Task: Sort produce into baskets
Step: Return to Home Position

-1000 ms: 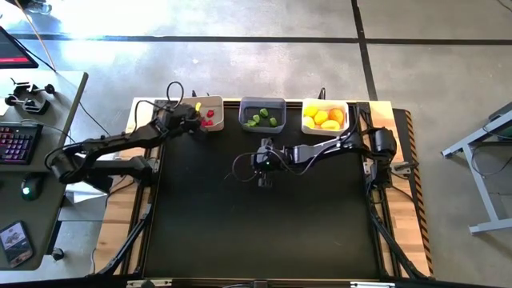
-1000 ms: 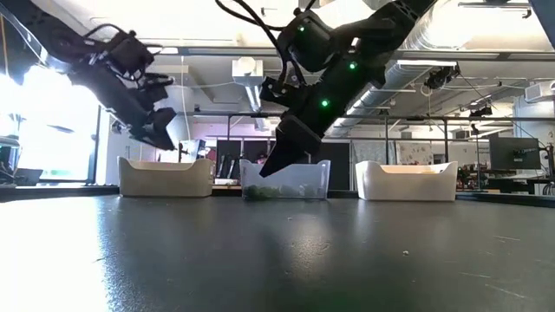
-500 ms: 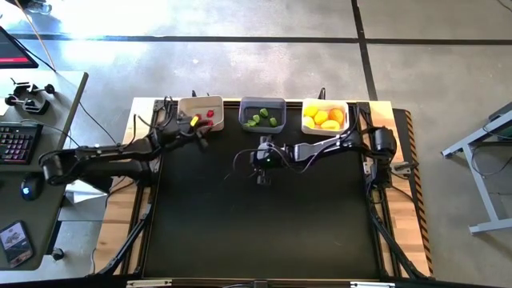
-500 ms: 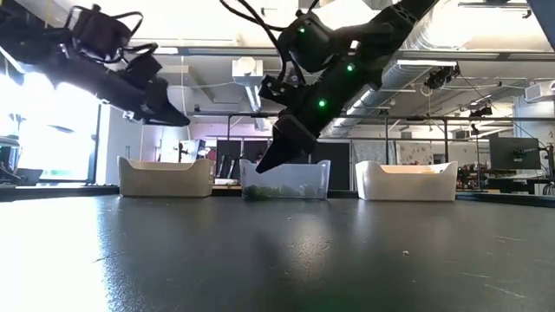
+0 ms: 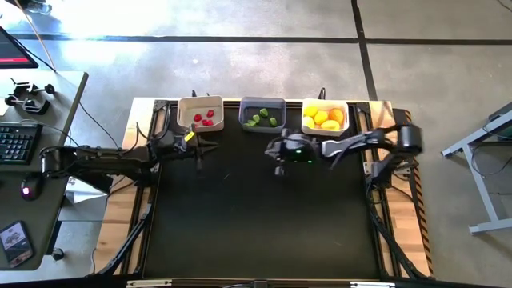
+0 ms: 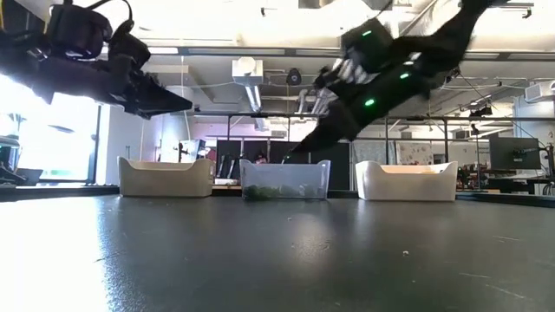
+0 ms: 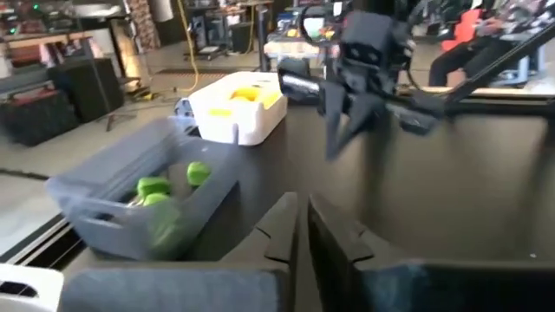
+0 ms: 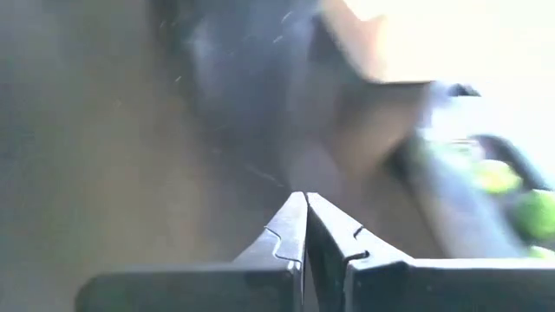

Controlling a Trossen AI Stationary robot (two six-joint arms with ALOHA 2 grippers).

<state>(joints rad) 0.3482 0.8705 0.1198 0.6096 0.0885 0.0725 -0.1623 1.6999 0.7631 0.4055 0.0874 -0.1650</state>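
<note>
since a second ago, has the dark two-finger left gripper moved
Yes. The left gripper was over the cream-white plastic bin; it has drawn back off it, over the black table.

The table mat (image 5: 264,224) is matt black, framed by a pale wood border (image 5: 142,110). The cream-white bin (image 5: 200,99) holds red pieces (image 5: 208,119), the dark grey bin (image 5: 262,100) holds bright green pieces (image 5: 258,121), and the white bin (image 5: 325,102) holds yellow pieces (image 5: 320,118) with an orange one (image 5: 337,116). The left arm (image 5: 104,156) is black with a small yellow mark (image 5: 190,137). The right arm (image 5: 360,142) is black too, dotted with green lights (image 5: 298,150). A yellow-and-black striped band (image 5: 416,208) edges the table's right side. The floor (image 5: 240,64) is grey concrete crossed by black lines (image 5: 240,38).
</note>
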